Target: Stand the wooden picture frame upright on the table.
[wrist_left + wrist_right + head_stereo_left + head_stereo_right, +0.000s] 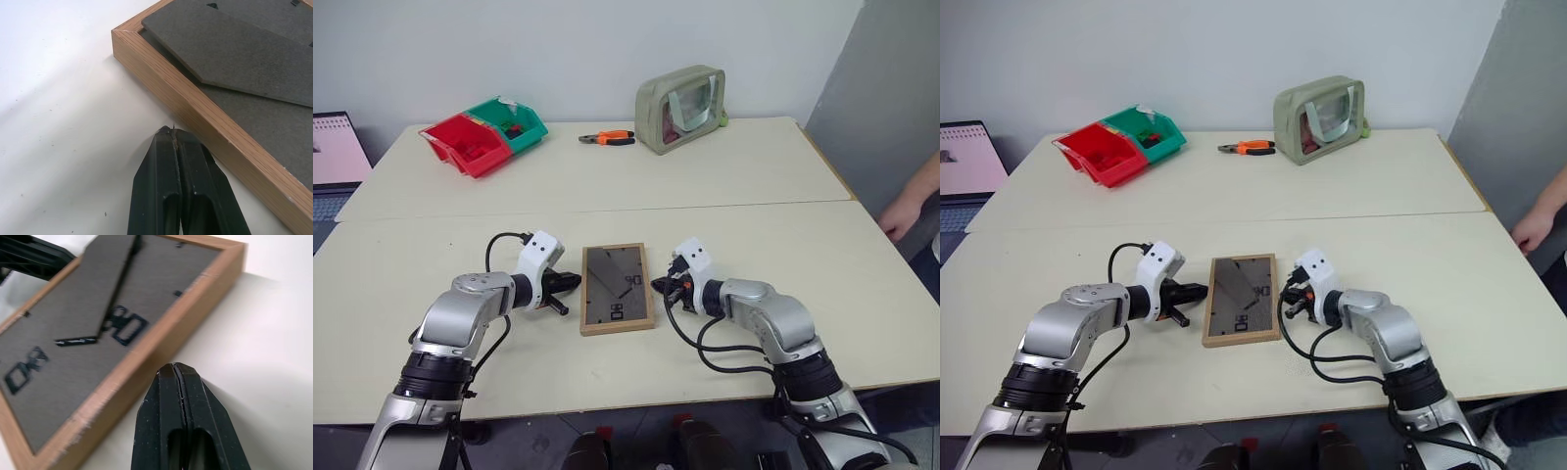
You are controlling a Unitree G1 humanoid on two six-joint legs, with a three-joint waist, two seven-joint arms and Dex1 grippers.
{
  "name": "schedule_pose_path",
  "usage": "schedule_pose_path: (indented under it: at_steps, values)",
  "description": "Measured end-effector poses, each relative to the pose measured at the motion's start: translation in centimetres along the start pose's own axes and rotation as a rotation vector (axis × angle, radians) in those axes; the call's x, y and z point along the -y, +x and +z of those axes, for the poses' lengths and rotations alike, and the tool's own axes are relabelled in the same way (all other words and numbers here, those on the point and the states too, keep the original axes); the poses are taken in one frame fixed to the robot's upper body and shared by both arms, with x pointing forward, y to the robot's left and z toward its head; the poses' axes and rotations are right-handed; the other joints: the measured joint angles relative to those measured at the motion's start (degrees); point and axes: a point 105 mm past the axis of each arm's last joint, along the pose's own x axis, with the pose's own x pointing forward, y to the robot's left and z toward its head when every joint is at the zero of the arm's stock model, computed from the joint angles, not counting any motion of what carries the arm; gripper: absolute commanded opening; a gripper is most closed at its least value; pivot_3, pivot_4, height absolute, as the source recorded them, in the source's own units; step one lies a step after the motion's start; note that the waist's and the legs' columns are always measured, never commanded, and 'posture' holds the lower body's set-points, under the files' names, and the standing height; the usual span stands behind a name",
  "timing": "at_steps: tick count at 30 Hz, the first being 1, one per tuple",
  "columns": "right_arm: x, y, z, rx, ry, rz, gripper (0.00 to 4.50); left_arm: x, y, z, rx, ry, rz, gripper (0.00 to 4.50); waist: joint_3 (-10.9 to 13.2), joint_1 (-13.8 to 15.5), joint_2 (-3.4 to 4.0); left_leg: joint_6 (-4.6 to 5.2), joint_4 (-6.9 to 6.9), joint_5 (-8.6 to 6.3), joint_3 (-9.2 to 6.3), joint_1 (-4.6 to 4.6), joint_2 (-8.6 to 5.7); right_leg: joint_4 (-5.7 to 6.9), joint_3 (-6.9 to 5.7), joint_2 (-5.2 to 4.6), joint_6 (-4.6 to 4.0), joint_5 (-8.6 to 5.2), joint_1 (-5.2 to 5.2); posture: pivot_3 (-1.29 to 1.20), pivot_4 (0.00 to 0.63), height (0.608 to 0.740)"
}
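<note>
Two closed grippers, left gripper (576, 282) and right gripper (657, 286), flank the wooden picture frame (617, 288), which lies face-down on the counter (773, 245). Neither gripper holds anything. One long edge is best levered up while the opposite edge is braced.

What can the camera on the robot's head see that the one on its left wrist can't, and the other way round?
Head view alone: the red bin, green bin, pliers, pouch, a person's hand and the right gripper. Left wrist view alone: close up, the left gripper with jaws shut, just beside the frame's edge. Both: the wooden picture frame lying back-up on the table.
</note>
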Motion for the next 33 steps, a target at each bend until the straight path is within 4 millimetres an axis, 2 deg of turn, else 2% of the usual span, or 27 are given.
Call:
schedule_pose_path:
  at_steps: [4,5,7,10,12,14,18,24,26,33]
  values:
    - [1.7,-1.1,0.1,0.002,-0.047,-0.06,0.0,-1.0,-2.1,-1.1,-0.033,-0.014,0.0,0.07,0.0,-0.3,0.0,0.0,-0.08,-0.01,0.06,-0.01,0.07,-0.02,0.04,0.02,-0.01,-0.01,-0.08,0.0,0.15,0.74]
    - [2.0,-1.2,0.2,0.009,-0.05,-0.069,0.0,-1.0,-2.8,-1.5,-0.038,-0.052,-0.015,0.41,0.0,-0.3,0.0,0.0,-0.09,-0.01,0.03,-0.04,0.07,-0.03,0.02,0.03,-0.03,-0.02,-0.1,0.0,0.15,0.74]
    - [2.2,-1.3,0.5,0.028,-0.063,-0.071,0.0,-0.6,-4.5,-1.8,-0.027,-0.185,-0.092,0.74,0.0,-0.2,-0.01,0.0,-0.08,-0.01,-0.06,-0.18,0.08,-0.05,-0.02,0.04,-0.03,-0.04,-0.19,0.0,0.15,0.74]
    - [2.4,-1.2,0.5,0.037,-0.069,-0.065,0.0,0.7,-7.1,-0.6,0.015,-0.366,-0.239,1.19,0.0,0.0,-0.03,0.0,-0.06,-0.01,-0.08,-0.24,0.05,-0.07,-0.12,0.04,0.01,-0.06,-0.2,0.0,0.15,0.74]
    - [2.5,-1.1,0.5,0.045,-0.076,-0.059,0.0,1.5,-8.5,0.0,0.028,-0.496,-0.327,1.69,0.0,0.1,-0.03,0.0,-0.05,-0.01,-0.07,-0.22,0.03,-0.08,-0.13,0.02,0.07,-0.09,-0.15,0.0,0.15,0.74]
    - [2.5,-0.9,0.4,0.047,-0.078,-0.052,0.0,2.3,-9.1,0.3,0.02,-0.588,-0.392,2.15,0.0,0.2,-0.03,0.0,-0.01,-0.01,-0.08,-0.21,0.03,-0.12,-0.13,0.0,0.15,-0.13,-0.08,0.0,0.15,0.74]
    - [1.7,-0.4,0.6,0.052,-0.096,-0.021,0.0,3.5,-8.8,-0.2,-0.018,-0.696,-0.463,2.84,0.0,0.1,-0.03,0.0,-0.02,-0.01,-0.07,-0.17,0.06,-0.11,-0.11,-0.03,0.0,-0.04,-0.08,0.0,0.15,0.74]
    - [0.7,0.3,0.3,0.051,-0.088,0.01,0.0,3.7,-7.6,-1.4,-0.042,-0.765,-0.451,4.12,0.0,0.2,-0.04,-0.01,-0.04,0.0,-0.12,-0.15,0.07,-0.09,-0.11,-0.15,-0.06,-0.01,-0.09,0.0,0.15,0.74]
    - [0.3,0.5,0.0,0.046,-0.085,0.02,0.0,3.8,-7.1,-1.7,-0.044,-0.791,-0.454,4.42,0.0,0.2,-0.04,-0.02,-0.04,0.0,-0.1,-0.15,0.06,-0.09,-0.12,-0.17,-0.07,0.0,-0.09,0.0,0.15,0.74]
    - [-0.5,1.3,0.3,0.059,-0.086,0.022,0.0,4.0,-5.4,-2.8,-0.071,-0.835,-0.474,4.42,0.0,0.2,-0.02,-0.02,-0.04,0.0,-0.1,-0.13,0.05,-0.09,-0.11,-0.23,-0.08,0.0,-0.07,0.0,0.15,0.74]
